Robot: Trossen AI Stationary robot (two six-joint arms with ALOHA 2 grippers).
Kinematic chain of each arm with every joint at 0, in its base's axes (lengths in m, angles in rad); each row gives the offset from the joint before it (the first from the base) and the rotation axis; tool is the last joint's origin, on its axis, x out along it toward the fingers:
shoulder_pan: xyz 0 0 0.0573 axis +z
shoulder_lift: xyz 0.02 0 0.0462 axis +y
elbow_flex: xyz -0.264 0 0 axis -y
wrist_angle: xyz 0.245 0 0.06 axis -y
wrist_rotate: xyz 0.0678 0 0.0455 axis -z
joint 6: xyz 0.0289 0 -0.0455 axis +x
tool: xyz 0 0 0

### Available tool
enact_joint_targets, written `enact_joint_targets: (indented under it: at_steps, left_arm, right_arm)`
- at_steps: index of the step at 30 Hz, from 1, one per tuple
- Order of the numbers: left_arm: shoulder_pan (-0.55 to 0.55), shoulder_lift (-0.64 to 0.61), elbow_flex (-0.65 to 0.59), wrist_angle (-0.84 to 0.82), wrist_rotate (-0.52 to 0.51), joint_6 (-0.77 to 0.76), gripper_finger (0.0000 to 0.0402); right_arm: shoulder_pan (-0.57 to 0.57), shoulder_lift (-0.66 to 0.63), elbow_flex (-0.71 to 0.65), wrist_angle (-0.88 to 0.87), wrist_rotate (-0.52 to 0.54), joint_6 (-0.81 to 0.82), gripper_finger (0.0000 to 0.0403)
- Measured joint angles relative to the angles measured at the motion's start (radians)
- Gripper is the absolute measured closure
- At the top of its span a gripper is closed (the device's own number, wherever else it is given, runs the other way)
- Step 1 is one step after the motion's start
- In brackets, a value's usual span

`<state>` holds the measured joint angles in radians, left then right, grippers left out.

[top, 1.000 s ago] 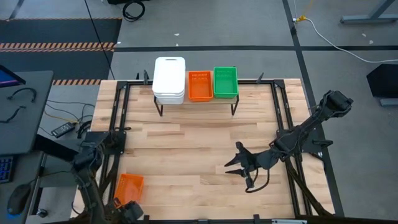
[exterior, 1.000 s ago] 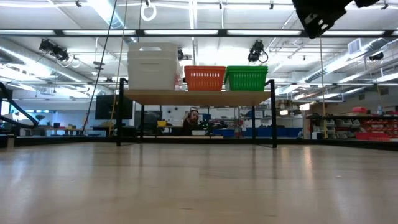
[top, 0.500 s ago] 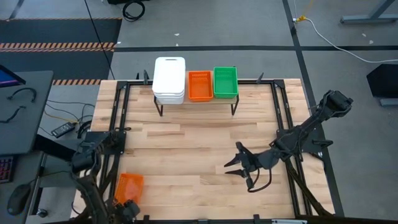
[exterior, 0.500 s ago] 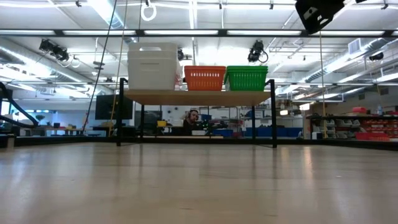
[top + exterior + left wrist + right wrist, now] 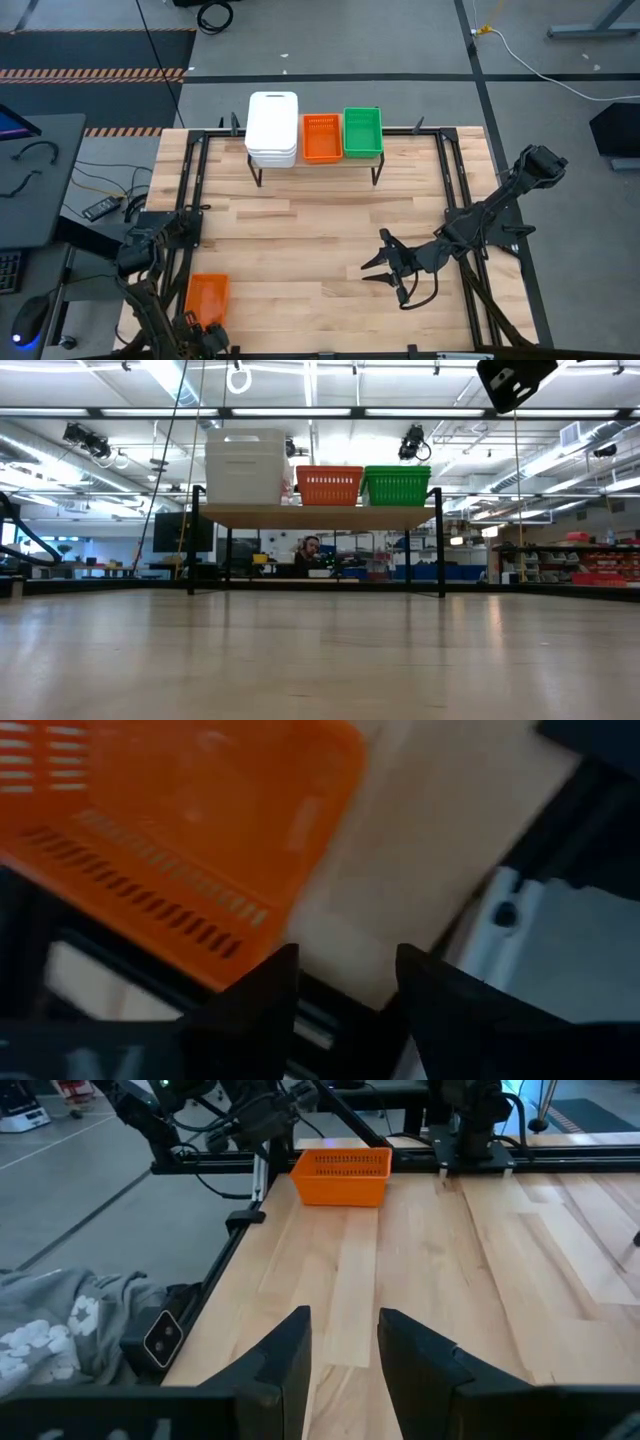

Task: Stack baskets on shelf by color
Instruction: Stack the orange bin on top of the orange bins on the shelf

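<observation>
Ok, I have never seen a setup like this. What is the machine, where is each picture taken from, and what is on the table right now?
It is a robot with two dark arms at a wooden table, each ending in a two-finger gripper. One picture looks straight down from above, one looks level across the tabletop, and two come from cameras on the wrists.

At the far edge stands a low shelf carrying a white stack, an orange basket stack and a green stack, side by side.

One loose orange basket lies at the near left corner. The left gripper is beside it with its fingers apart, holding nothing. The right gripper hovers over the bare middle right of the table, also empty, fingers apart.
</observation>
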<state>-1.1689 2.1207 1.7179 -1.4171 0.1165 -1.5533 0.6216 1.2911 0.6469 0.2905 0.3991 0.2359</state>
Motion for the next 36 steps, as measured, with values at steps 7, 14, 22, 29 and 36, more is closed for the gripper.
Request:
enact_joint_targets:
  at_steps: [7,14,22,29,36]
  left_arm:
    - [-0.014,-0.001,0.013,-0.092,-0.064,0.016,0.0216]
    - [-0.027,-0.001,-0.066,-0.064,-0.037,0.024,0.0186]
    - [-0.031,-0.001,-0.198,0.113,-0.043,0.078,0.0191]
    - [0.028,-0.001,-0.192,0.132,-0.045,0.205,0.0301]
    - [0.126,-0.001,-0.168,0.120,-0.093,0.381,0.0390]
  right_arm:
    - [0.001,0.000,0.000,-0.007,0.000,0.025,0.0279]
    - [0.011,0.000,0.000,-0.031,-0.001,0.033,0.0279]
    - [0.012,0.000,0.000,-0.044,-0.001,0.022,0.0279]
    - [0.009,0.000,0.000,-0.043,0.000,0.016,0.0279]
    - [0.009,0.000,0.000,-0.041,0.000,0.016,0.0279]
